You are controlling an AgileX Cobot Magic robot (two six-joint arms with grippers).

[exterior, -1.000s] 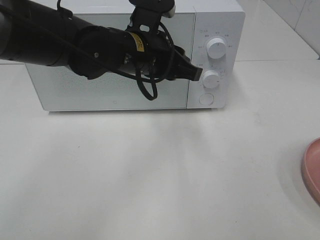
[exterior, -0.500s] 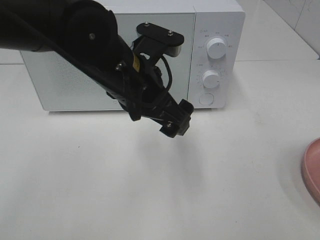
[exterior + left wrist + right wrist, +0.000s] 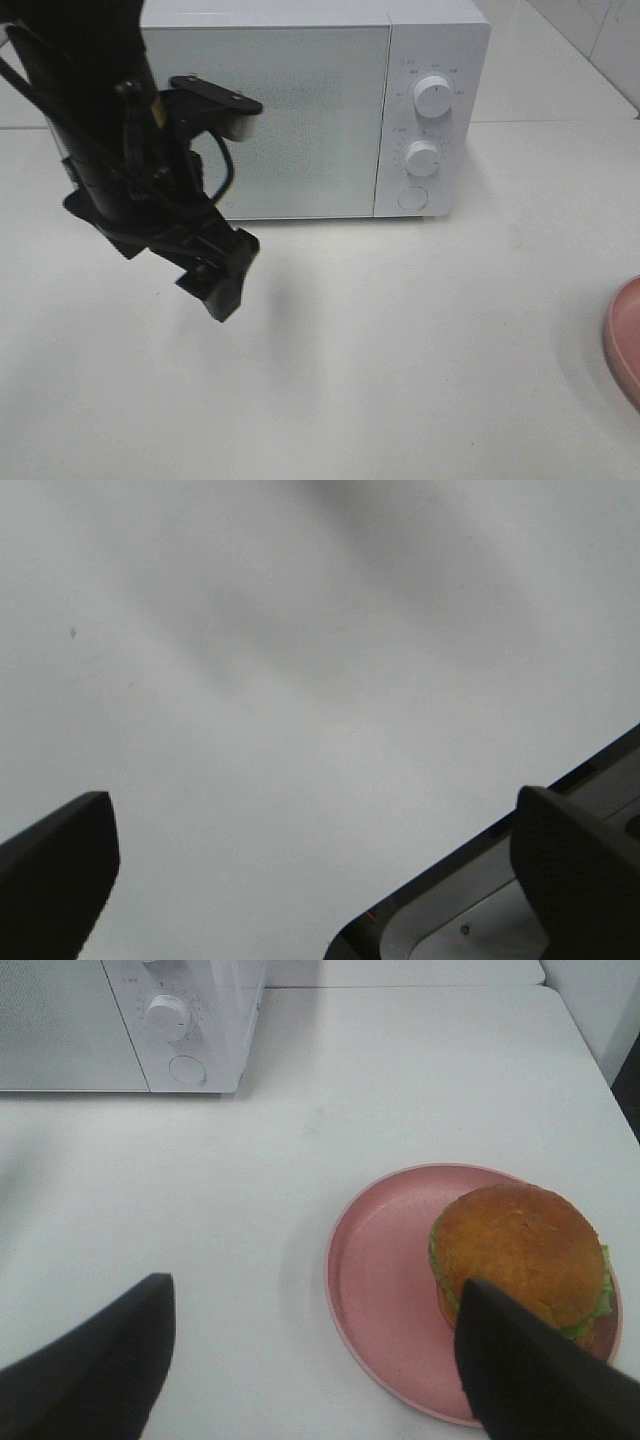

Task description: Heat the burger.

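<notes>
From my station I see a white microwave (image 3: 300, 110) at the back of the white counter (image 3: 400, 350), its door closed. Two white dials (image 3: 434, 97) sit one above the other on its right panel, with a round button (image 3: 412, 198) below them. Small grey markings ring the dials; they are too fine for me to read. No brand name is legible on the casing.

The left hand (image 3: 222, 285) hangs above the counter in front of the microwave's left half, touching nothing. A yellow label (image 3: 156, 108) shows on the arm, its print unreadable. In the left wrist view the fingers (image 3: 55, 865) stand far apart with only bare counter between them; the hand is wide and empty.

The burger (image 3: 520, 1260) sits on a pink plate (image 3: 385, 1260), toward the plate's far-right side as the right wrist camera shows it. Green lettuce frills out under the golden-brown bun. The plate rests on the counter well apart from the microwave, and only its rim (image 3: 625, 340) enters the high view at the right edge.

The right hand (image 3: 310, 1360) hovers above the counter near the plate, its fingers (image 3: 95, 1360) spread wide, gripping nothing. One finger overlaps the burger's near edge in the picture; I cannot tell whether it touches.
</notes>
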